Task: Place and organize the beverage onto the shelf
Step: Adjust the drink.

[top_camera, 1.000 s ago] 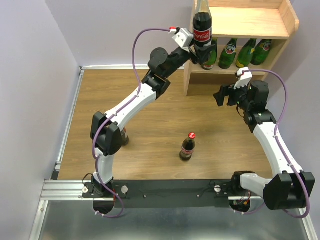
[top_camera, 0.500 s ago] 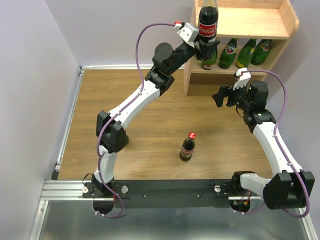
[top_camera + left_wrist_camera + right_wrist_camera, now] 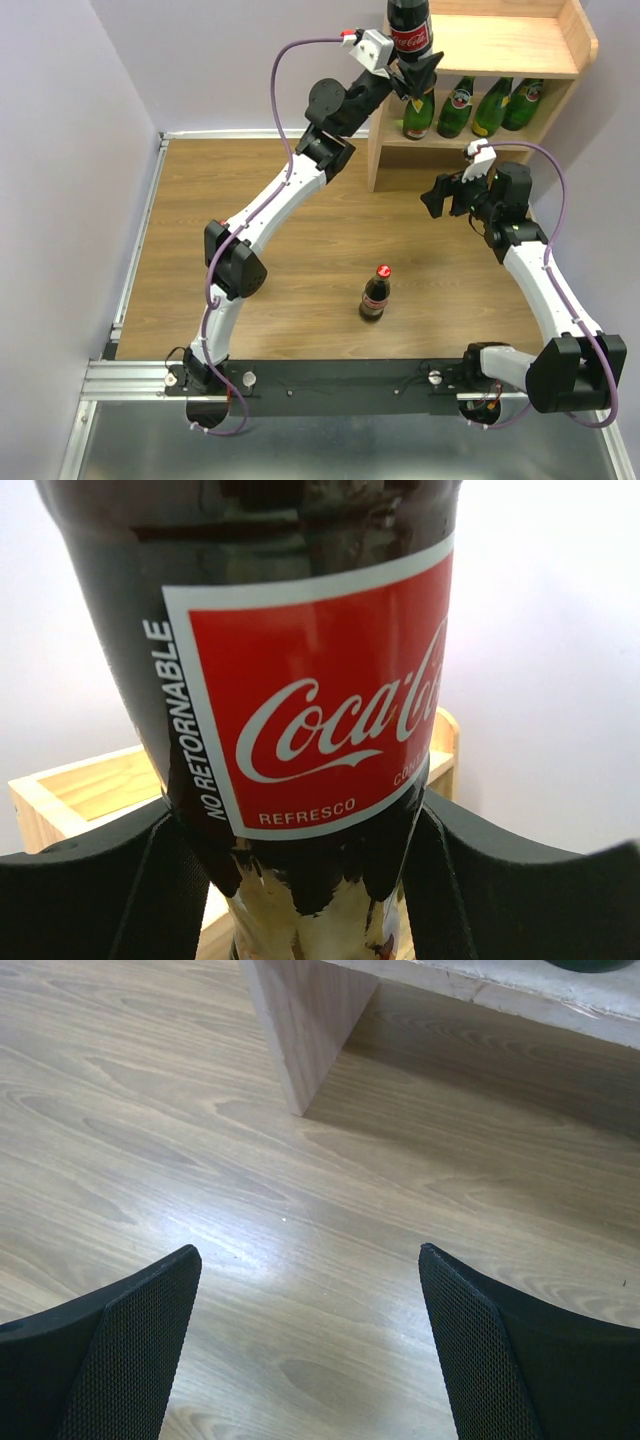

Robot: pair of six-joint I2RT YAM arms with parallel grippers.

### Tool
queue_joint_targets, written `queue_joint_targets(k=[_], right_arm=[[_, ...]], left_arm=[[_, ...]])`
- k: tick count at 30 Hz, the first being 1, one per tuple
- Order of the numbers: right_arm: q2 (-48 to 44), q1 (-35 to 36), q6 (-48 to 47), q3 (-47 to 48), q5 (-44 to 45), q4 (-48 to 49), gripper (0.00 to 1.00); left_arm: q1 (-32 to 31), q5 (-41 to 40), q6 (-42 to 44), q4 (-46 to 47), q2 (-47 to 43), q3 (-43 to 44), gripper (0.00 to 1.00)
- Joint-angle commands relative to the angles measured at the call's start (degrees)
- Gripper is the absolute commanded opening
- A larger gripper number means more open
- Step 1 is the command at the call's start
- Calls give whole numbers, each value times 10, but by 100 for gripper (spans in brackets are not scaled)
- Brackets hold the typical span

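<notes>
Cola bottle (image 3: 409,30) clasped upright by left gripper (image 3: 415,74) at shelf (image 3: 560,50) top's left end | green bottles (image 3: 457,108) lined below | right gripper (image 3: 437,197) spread, empty.

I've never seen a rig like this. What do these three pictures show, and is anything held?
Two white-and-black robot arms are bolted at the near edge of a wood-grain table. The wide picture comes from a fixed camera above and behind them; the other two from a camera on each wrist. The left end effector grips a dark cola bottle with a red label up at the left end of a light wooden two-tier shelf. The right end effector is open and empty above the table. On the shelf's lower tier stand green glass bottles; a red-capped cola bottle stands on the table.
</notes>
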Motion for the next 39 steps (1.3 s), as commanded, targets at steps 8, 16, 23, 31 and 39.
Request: queue_joint_targets(k=[8, 16, 23, 31, 39], right_arm=[[-26, -4, -48, -10, -55, 4, 98], [-95, -7, -126, 99, -159, -88, 100], [-45, -8, -73, 323, -165, -163, 100], [66, -8, 72, 501, -215, -164, 100], [169, -8, 138, 636, -261, -163, 100]], left_arm=[[-6, -22, 1, 98, -32, 30, 0], [-6, 12, -5, 91, -101, -69, 0], [-7, 32, -9, 88, -139, -116, 0], [-13, 54, -21, 88, -147, -134, 0], [-19, 61, -22, 88, -154, -141, 0]])
